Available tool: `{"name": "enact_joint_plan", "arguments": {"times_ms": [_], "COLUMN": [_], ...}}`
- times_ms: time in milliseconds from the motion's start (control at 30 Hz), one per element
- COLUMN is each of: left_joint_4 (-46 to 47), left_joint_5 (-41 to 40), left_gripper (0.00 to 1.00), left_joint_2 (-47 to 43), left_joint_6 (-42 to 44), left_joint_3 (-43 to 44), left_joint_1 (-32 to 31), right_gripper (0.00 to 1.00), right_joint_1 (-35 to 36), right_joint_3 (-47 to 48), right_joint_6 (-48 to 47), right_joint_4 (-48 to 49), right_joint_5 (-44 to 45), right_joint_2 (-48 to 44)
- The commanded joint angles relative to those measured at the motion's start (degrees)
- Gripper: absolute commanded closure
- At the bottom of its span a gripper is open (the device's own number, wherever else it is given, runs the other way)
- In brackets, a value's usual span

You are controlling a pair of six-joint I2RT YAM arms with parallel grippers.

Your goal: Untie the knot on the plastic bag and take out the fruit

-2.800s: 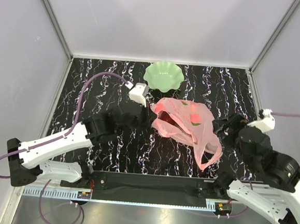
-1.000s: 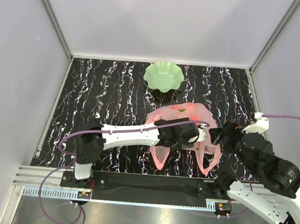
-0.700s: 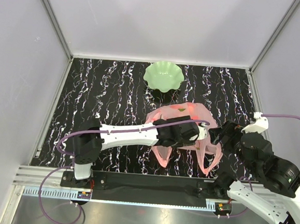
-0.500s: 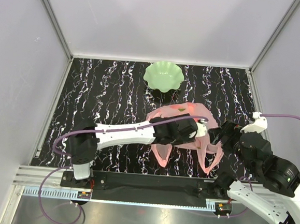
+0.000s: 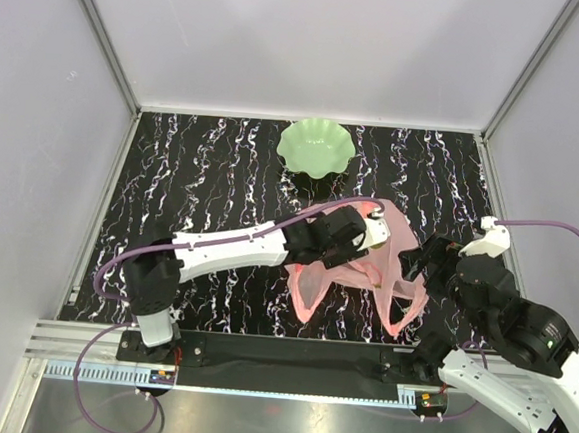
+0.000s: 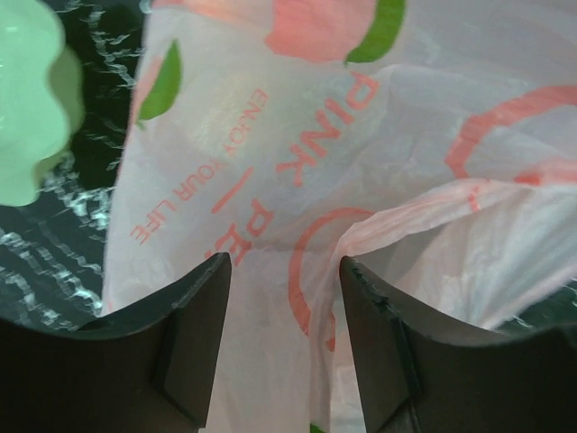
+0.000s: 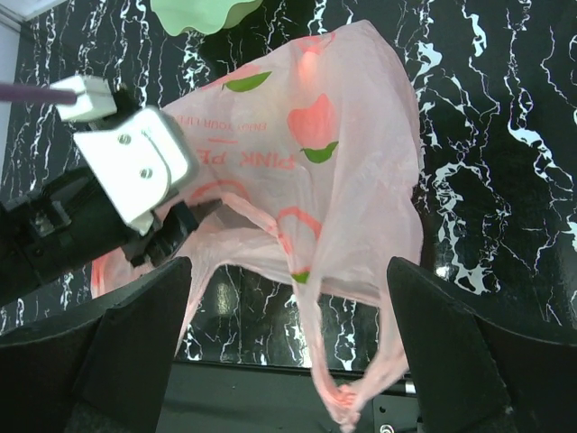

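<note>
The plastic bag (image 5: 396,243) (image 6: 270,180) (image 7: 343,180) lies slumped on the black, white-veined table (image 5: 203,170), right of centre and on the near side of the green dish (image 5: 316,146) (image 6: 32,99) (image 7: 203,11), with a strip of bare table between the two. Its pink film is printed with peaches and lettering, and what it holds cannot be made out through it. Its two handle loops trail apart toward the near edge, one on the left (image 5: 308,293) and one on the right (image 5: 402,311) (image 7: 347,397). The left gripper (image 5: 353,244) (image 6: 284,271) (image 7: 171,236) is above the left part of the bag. Its two dark fingers (image 6: 194,343) stand partly apart with pink film showing in the gap, and no pinch on the plastic can be seen. The left arm (image 5: 237,248) reaches from its base at the near left corner across the table, bent sharply at the elbow, with the wrist bent down over the bag. The right gripper (image 5: 416,267) (image 7: 288,271) hangs above the bag's near right side, looking down on it, with its jaws spread wide and nothing between them. The right arm (image 5: 503,314) is folded close to its base, elbow raised by the right wall, forearm turned in toward the bag.
</note>
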Motion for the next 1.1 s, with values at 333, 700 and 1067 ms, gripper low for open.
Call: {"name": "enact_joint_plan", "arguments": {"times_ms": [333,700,1067], "left_joint_4": [2.98,4.29,8.96], "left_joint_5": [8.25,-3.16,-11.71], "left_gripper": [0.37,0.38,0.39], "left_joint_2": [-8.25,-3.4,-4.29], "left_joint_6": [-2.7,-1.81,-1.46], "left_joint_3": [-7.8,-4.8,-4.45], "left_joint_1": [-2.13,-2.22,-2.31], "right_gripper": [0.02,0.02,0.02], "right_joint_1": [0.24,0.32,0.32], "right_joint_3": [-1.42,-1.69,-1.86], "right_joint_6": [0.17,0.6,-0.01], "right_joint_4": [2.71,2.98,3.51], "right_joint_5": [-2.31,-2.57,-2.66], "right_joint_2": [1.78,1.95,2.22]}}
